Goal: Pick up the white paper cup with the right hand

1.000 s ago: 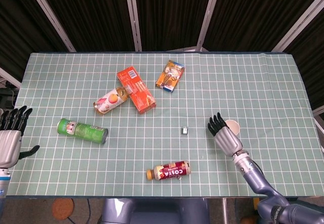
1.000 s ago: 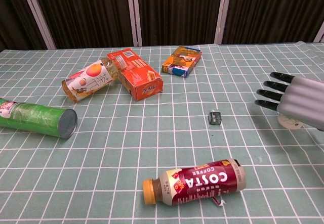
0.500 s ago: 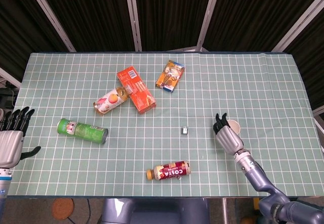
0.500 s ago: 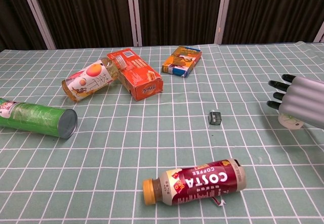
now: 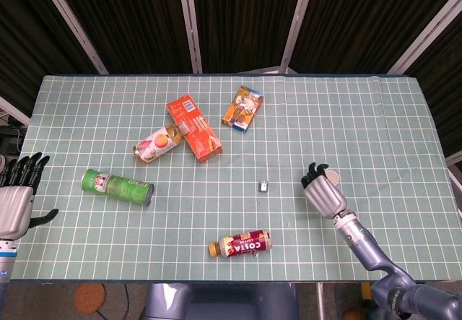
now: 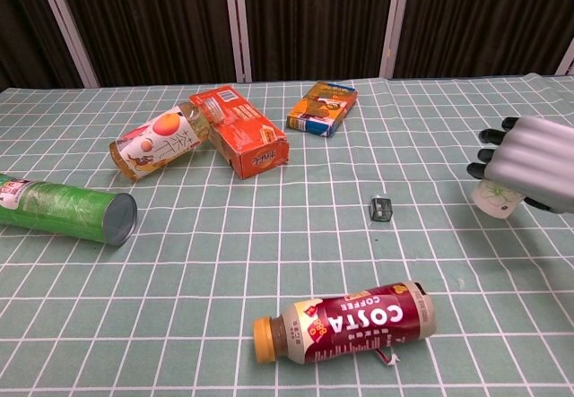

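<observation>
White paper cup [image 6: 495, 199], mostly hidden, tilted within right hand [image 6: 529, 163] grasp

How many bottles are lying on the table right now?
2: a dark red Costa coffee bottle at the near edge, and a peach-labelled plastic juice bottle left of centre, against the orange carton. None seems hidden.

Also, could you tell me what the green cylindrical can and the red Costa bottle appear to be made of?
Green cylindrical can: probably printed cardboard, matte sides, with a grey end that may be metal or foil. Red Costa bottle: likely plastic under a glossy printed sleeve, with an orange cap; the sleeve hides the body, so glass is possible.
</observation>
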`<act>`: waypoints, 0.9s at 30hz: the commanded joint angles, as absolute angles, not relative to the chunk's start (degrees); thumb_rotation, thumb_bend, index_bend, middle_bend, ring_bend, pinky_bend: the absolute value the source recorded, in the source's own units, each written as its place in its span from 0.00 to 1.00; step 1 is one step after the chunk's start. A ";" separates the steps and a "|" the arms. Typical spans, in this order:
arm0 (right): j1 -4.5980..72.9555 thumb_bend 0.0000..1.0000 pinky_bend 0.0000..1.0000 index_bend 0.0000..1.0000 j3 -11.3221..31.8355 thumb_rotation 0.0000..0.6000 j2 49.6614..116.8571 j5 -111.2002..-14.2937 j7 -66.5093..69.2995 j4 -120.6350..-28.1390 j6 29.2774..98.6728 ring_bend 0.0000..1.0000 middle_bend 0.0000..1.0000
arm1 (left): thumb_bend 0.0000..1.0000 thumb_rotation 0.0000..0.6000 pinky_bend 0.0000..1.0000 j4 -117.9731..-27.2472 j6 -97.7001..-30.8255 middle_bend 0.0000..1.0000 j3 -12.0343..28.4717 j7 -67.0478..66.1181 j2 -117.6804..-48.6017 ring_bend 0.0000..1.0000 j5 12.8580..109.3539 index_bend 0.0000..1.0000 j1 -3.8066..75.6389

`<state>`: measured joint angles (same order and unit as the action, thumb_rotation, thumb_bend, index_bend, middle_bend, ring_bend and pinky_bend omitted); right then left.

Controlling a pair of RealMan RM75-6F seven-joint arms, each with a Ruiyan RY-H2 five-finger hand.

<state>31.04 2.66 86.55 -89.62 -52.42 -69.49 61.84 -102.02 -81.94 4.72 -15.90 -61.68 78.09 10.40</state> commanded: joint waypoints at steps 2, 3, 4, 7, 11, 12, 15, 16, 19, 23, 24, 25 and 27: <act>31.94 0.25 0.36 0.33 5.03 1.00 85.17 -87.38 -36.60 -74.98 61.82 0.21 0.39 | 0.00 1.00 0.00 -102.13 -81.75 0.00 4.69 -15.59 -61.54 0.00 78.11 0.00 10.40; 32.14 0.25 0.36 0.33 5.47 1.00 84.88 -86.44 -33.38 -75.91 61.01 0.21 0.39 | 0.00 1.00 0.00 -102.18 -81.71 0.00 4.67 -15.50 -61.47 0.00 78.14 0.00 10.38; 32.34 0.25 0.36 0.33 5.81 1.00 84.67 -85.63 -30.46 -76.65 60.21 0.21 0.39 | 0.00 1.00 0.00 -102.24 -81.66 0.00 4.67 -15.39 -61.40 0.00 78.17 0.00 10.38; 33.01 0.25 0.35 0.33 6.38 1.00 84.15 -83.18 -20.71 -78.32 56.83 0.20 0.39 | 0.00 1.00 0.00 -102.33 -81.52 0.00 4.63 -15.08 -61.24 0.00 78.23 0.00 10.37; 33.88 0.25 0.33 0.33 6.04 1.00 83.61 -82.15 -12.64 -78.43 53.40 0.19 0.39 | 0.00 1.00 0.00 -102.36 -81.22 0.00 4.63 -14.69 -61.10 0.00 78.15 0.00 10.41; 34.01 0.25 0.33 0.33 5.95 1.00 83.66 -82.21 -11.53 -78.15 53.08 0.19 0.39 | 0.00 1.00 0.00 -102.36 -81.14 0.00 4.64 -14.64 -61.08 0.00 78.13 0.00 10.43; 34.47 0.25 0.33 0.31 5.60 1.00 83.97 -81.93 -6.05 -76.93 51.44 0.19 0.39 | 0.00 1.00 0.00 -102.34 -80.78 0.00 4.57 -14.55 -61.03 0.00 78.05 0.00 10.51; 34.55 0.25 0.33 0.30 5.58 1.00 84.05 -81.83 -4.81 -76.62 51.19 0.19 0.39 | 0.00 1.00 0.00 -102.34 -80.68 0.00 4.56 -14.55 -61.01 0.00 78.01 0.00 10.53; 34.74 0.25 0.32 0.25 5.44 1.00 84.18 -81.72 -2.33 -75.65 50.81 0.18 0.38 | 0.00 1.00 0.00 -102.35 -80.48 0.00 4.58 -14.62 -61.03 0.00 77.82 0.00 10.59; 34.91 0.20 0.13 0.06 4.88 1.00 83.78 -81.71 -2.05 -75.12 50.30 0.04 0.15 | 0.00 1.00 0.00 -102.42 -80.35 0.00 4.54 -14.84 -61.10 0.00 77.79 0.00 10.63; 35.03 0.17 0.07 0.03 4.47 1.00 83.22 -81.35 -3.03 -75.43 49.47 0.02 0.09 | 0.00 1.00 0.00 -102.45 -80.26 0.00 4.51 -14.92 -61.12 0.00 77.74 0.00 10.65; 35.12 0.13 0.02 0.00 4.28 1.00 82.76 -81.05 -3.93 -75.86 48.99 0.00 0.03 | 0.00 1.00 0.00 -102.47 -80.24 0.00 4.50 -15.01 -61.13 0.00 77.71 0.00 10.65; 35.06 0.06 0.00 0.00 4.19 1.00 81.75 -80.34 -7.22 -77.31 49.19 0.00 0.00 | 0.00 1.00 0.00 -102.58 -80.25 0.00 4.48 -15.15 -61.15 0.00 77.73 0.00 10.65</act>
